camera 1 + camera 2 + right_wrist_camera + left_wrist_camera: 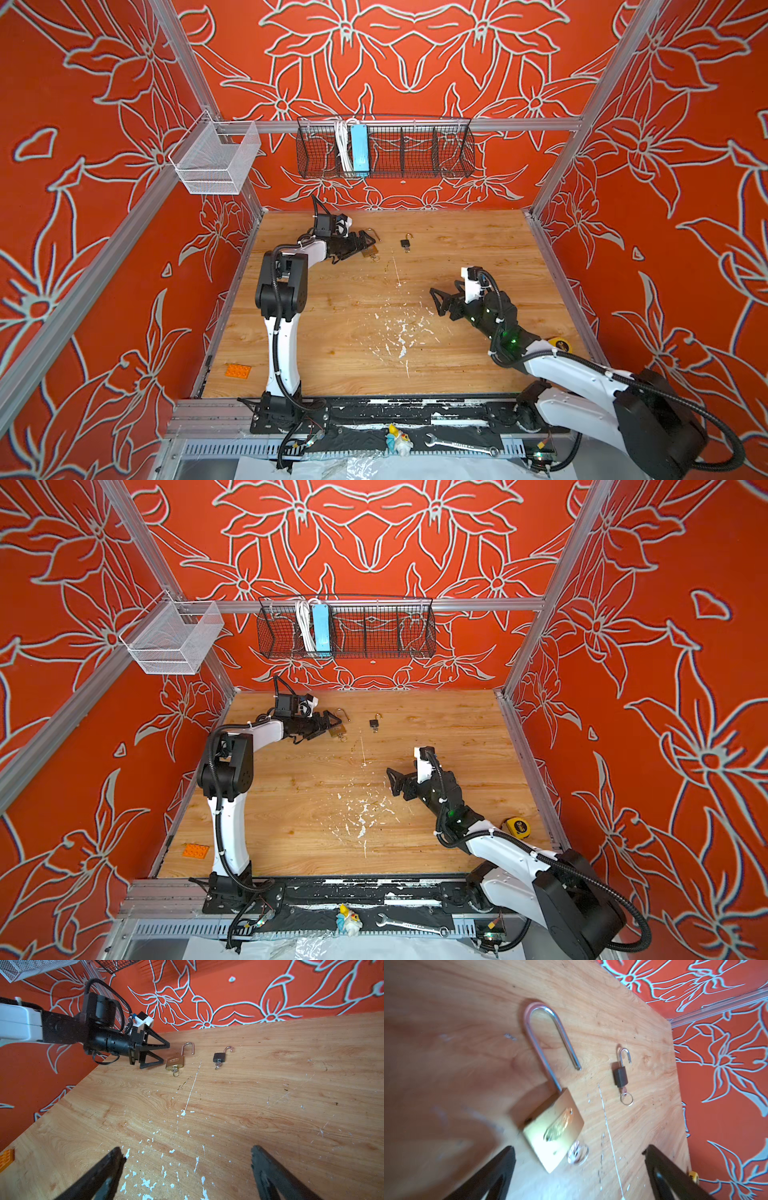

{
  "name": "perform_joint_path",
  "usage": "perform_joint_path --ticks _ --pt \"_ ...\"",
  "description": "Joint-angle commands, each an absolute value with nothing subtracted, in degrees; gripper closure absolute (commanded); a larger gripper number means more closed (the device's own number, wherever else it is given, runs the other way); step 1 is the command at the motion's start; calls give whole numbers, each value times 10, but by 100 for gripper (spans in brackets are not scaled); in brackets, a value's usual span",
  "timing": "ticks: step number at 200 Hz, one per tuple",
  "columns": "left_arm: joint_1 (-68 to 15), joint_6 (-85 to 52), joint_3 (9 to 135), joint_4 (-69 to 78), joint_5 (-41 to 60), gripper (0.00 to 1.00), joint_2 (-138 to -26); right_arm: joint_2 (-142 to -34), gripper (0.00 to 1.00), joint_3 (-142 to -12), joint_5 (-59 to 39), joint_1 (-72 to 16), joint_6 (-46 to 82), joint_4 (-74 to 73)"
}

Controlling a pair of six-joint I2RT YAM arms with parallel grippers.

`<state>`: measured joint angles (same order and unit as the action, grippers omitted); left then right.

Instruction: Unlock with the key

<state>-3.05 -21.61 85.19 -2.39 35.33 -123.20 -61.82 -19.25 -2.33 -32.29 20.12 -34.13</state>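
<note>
- Left gripper (pixel 166 1053) stood wide, empty, just beside the brass padlock (pixel 553 1126), its shackle open, key (pixel 175 1068) inserted.
- Right gripper (pixel 187 1150) hung wide and empty over the wooden table (pixel 270 1095).

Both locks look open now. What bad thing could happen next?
1. The open left pincer sits right beside the gold padlock. If it moves off carelessly, it might bump the lock and slide it.
2. The key sticks out of the lock's bottom, so a knock could bend it or tug it out.
3. The black padlock lies close by, so a shoved gold one might hit it.
</note>
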Motion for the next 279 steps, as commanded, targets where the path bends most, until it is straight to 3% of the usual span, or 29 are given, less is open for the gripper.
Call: perform_joint_path --ticks 1,55,108,136,165,188,237,263,279 --pt "-29 -191 795 -2 277 3 -1138 -614 2 -213 -13 -323 204 -347" --pt "-32 -214 525 89 105 3 -820 -585 2 -213 56 -321 200 -305" --pt "-35 -157 268 14 -193 3 -444 -460 2 -172 297 -320 168 -260" --pt "-34 -108 137 68 -272 3 -333 -395 2 -135 367 -319 56 -307" --pt "-32 -42 24 263 -231 3 -337 -371 2 -114 407 -310 -94 -338" --pt "-29 -33 43 269 -204 3 -384 -374 2 -107 409 -286 -127 -307" --pt "-22 -37 97 312 -197 3 -526 -421 2 -73 350 -185 -59 -322" --pt "-23 -7 101 372 -93 3 -597 -470 2 -73 284 -108 1 -341" --pt "-20 -24 111 397 -129 3 -644 -517 2 -69 267 -87 8 -384"
